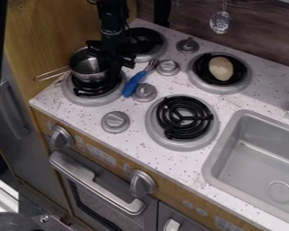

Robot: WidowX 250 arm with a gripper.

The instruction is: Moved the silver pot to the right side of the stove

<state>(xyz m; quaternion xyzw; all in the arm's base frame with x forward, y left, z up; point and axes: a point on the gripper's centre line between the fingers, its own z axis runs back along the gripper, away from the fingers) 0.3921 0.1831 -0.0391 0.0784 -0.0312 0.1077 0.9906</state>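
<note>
The black gripper (112,61) hangs down over the left side of the stove, at the right rim of the silver pot (85,67), and hides part of that rim. Upright on the front left burner (92,97) sits the pot, its wire handle pointing left past the counter's edge. How the gripper and the rim touch is hidden by the dark gripper body. On the right side of the stove, the front burner (183,118) has a black coil with nothing on it.
A blue-handled fork (134,83) lies between the burners, near several grey knobs. A tan oval object (220,68) rests on the back right burner. The sink (255,158) is at right; a slotted spoon (220,22) hangs behind.
</note>
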